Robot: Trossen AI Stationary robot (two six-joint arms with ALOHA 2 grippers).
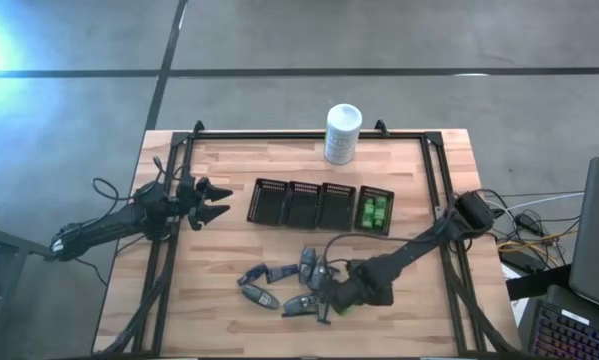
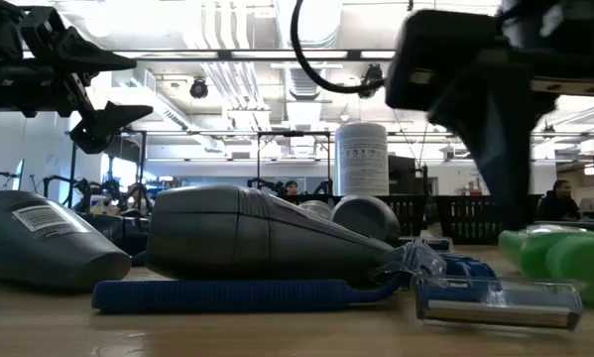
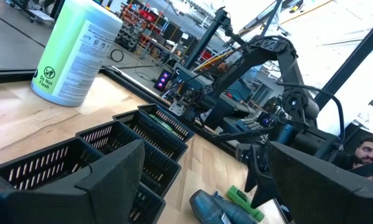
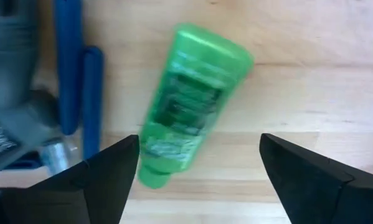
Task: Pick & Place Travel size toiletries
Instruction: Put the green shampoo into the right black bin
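Note:
Grey-silver tubes [image 1: 262, 297], blue-handled razors [image 2: 227, 295] and a green bottle [image 4: 192, 106] lie loose on the wood near the table's front edge. My right gripper [image 4: 198, 142] hangs open above this pile, pointing down. Its fingers stand on either side of the lying green bottle's cap end without touching it. Two blue handles [image 4: 68, 68] and a grey tube [image 4: 12, 124] lie just beside that bottle. More green bottles [image 1: 374, 212] sit in the right-end compartment of the black mesh tray [image 1: 279, 203]. My left gripper [image 1: 227, 201] waits open in the air, left of the tray.
A white canister [image 1: 343, 133] stands at the far edge behind the tray. A black frame rail [image 1: 434, 190] runs around the table. The tray's other three compartments show nothing in them. A laptop [image 1: 579, 320] sits off the right side. People [image 3: 367, 152] are in the room beyond.

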